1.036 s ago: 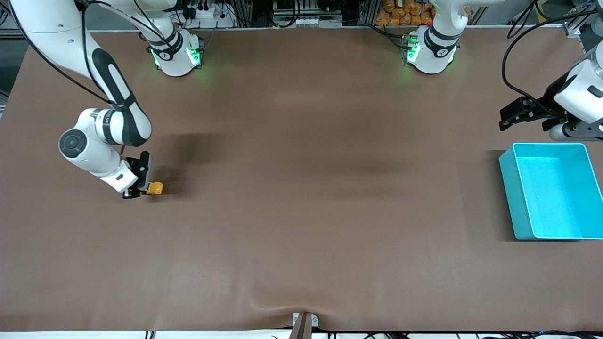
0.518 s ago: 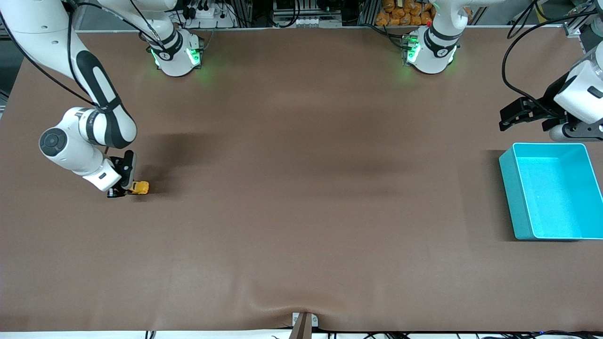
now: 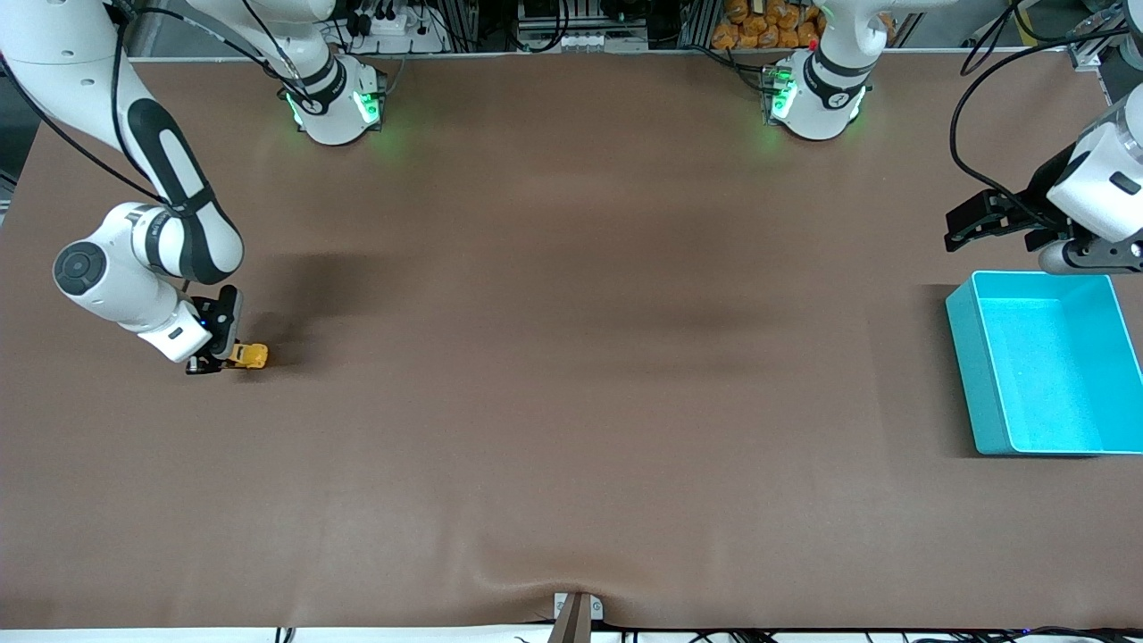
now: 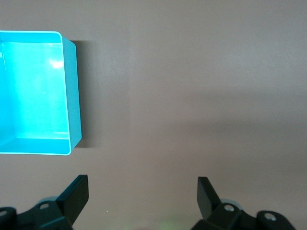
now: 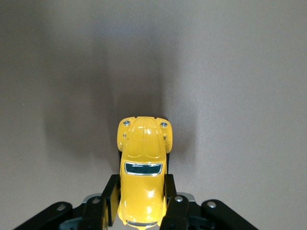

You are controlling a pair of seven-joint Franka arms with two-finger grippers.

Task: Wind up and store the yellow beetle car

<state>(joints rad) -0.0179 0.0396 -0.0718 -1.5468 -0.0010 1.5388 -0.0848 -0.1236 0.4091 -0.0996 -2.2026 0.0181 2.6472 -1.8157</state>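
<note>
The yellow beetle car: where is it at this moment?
The yellow beetle car sits on the table at the right arm's end, clamped in the right gripper, with the teal bin at the table's left-arm end.

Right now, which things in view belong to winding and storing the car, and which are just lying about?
For the job:
- yellow beetle car, gripped by the right gripper
- teal bin, beside the waiting left gripper, fingers open

Lying about:
- nothing else shows on the brown table
</note>
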